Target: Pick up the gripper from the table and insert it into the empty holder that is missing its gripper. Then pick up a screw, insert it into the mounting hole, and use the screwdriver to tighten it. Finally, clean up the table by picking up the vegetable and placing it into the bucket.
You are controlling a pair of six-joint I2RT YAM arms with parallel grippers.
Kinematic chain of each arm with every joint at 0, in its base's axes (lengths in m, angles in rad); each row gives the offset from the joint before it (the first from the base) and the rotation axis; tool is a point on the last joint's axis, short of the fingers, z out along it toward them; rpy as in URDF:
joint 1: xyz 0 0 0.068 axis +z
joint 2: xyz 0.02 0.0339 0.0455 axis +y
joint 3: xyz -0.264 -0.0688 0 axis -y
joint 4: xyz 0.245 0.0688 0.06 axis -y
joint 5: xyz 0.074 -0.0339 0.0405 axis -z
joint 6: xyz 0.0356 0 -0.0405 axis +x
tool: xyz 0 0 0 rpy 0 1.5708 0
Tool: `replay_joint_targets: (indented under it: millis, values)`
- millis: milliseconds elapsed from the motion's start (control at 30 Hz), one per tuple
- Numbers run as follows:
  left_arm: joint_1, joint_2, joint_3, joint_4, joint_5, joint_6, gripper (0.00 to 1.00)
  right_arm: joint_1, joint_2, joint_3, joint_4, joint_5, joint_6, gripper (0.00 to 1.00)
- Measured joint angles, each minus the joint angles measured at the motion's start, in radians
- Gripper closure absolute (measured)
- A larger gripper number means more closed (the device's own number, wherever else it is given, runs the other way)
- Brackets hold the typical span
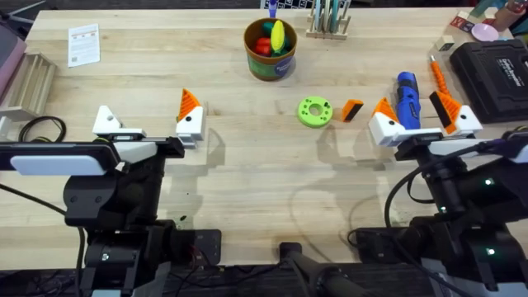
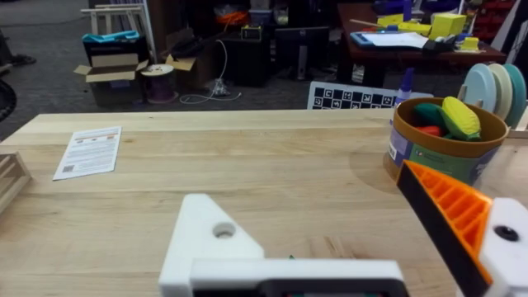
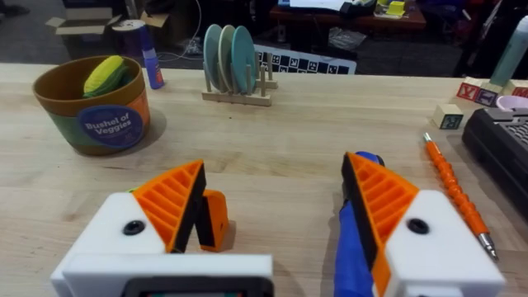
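Gripper [image 1: 352, 110] on table beside right jaws; both jaws wide, empty.

One loose gripper [image 1: 353, 110], one screwdriver [image 1: 407, 101], one bucket [image 1: 270, 51], one green disc [image 1: 314, 110].

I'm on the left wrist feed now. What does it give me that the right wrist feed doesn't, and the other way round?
Left wrist alone: the empty holder with its mounting hole exposed, a paper sheet, and the red and dark-green toys inside the bucket.

Right wrist alone: the loose gripper on the table beside one of the right arm's fingers, the screwdriver, and the thin orange pen-like tool.

Both: the bucket with its yellow corn, a plate rack, and the wooden table.
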Motion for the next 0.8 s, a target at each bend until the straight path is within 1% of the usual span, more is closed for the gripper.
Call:
replay_joint_targets:
  millis: [300,400,533,633,733,800]
  values:
    - [0.0,0.0,0.0,0.0,-0.002,0.0,0.015,0.0,0.0,0.0,-0.002,0.0,0.0,0.009]
    - [0.0,0.0,0.0,0.007,-0.014,0.0,0.014,0.0,0.0,0.0,0.002,0.0,0.0,0.008]
    - [0.0,0.0,0.005,0.025,-0.02,0.0,0.015,0.0,0.0,0.002,0.078,-0.007,0.0,0.008]
    - [0.0,0.0,0.042,-0.036,-0.021,0.0,0.015,0.0,0.0,0.033,0.096,-0.008,0.0,0.009]
    - [0.0,0.007,0.146,-0.157,-0.025,-0.001,0.016,0.0,0.003,0.112,0.058,-0.008,0.0,0.01]
    - [0.0,0.036,0.25,-0.254,-0.034,-0.005,0.015,0.0,0.011,0.186,0.011,-0.008,0.001,0.01]
